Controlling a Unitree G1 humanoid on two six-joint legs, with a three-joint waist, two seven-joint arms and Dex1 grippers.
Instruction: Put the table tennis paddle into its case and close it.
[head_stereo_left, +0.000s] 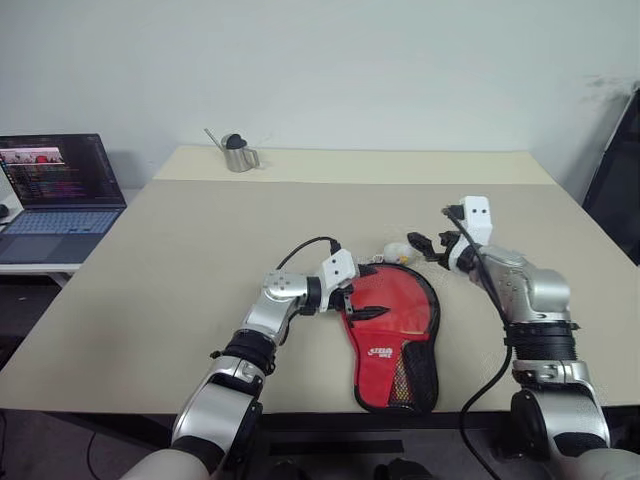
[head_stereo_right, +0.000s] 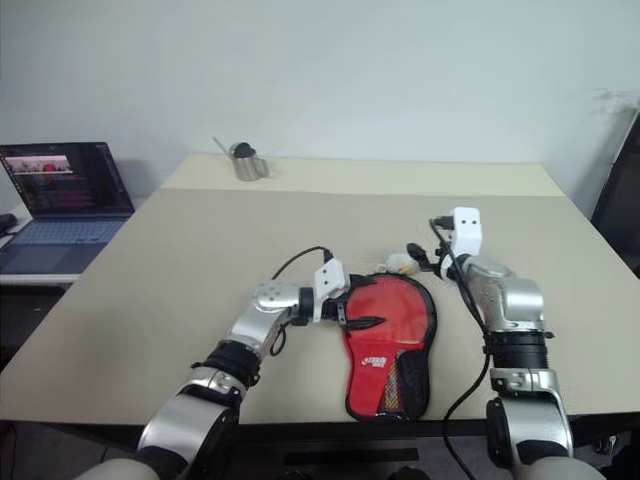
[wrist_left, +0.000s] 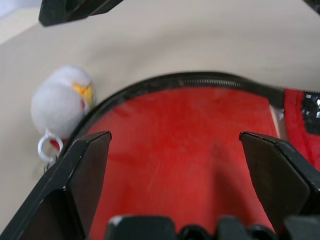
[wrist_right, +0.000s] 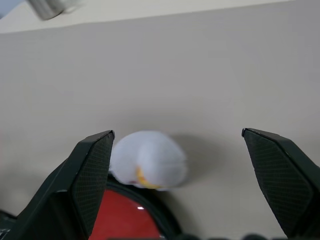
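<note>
The case (head_stereo_left: 392, 318) lies flat near the table's front edge, red face up, with a white logo, a black mesh pocket and black zip edging (wrist_left: 165, 82). Its narrow end points toward me. The paddle is hidden; I cannot tell it apart from the case. A white fluffy pendant (head_stereo_left: 398, 252) with a metal ring rests on the table at the case's far rim. My left gripper (head_stereo_left: 356, 302) hangs open over the case's left side, also seen as the left gripper (wrist_left: 175, 135) above the red face. My right gripper (wrist_right: 177, 132) is open and points at the pendant (wrist_right: 147, 160).
The beige table (head_stereo_left: 180, 250) carries a metal cup (head_stereo_left: 238, 155) at its far left. An open laptop (head_stereo_left: 55, 195) stands on a lower surface beyond the left edge. Something dark (head_stereo_left: 618, 180) rises at the right edge.
</note>
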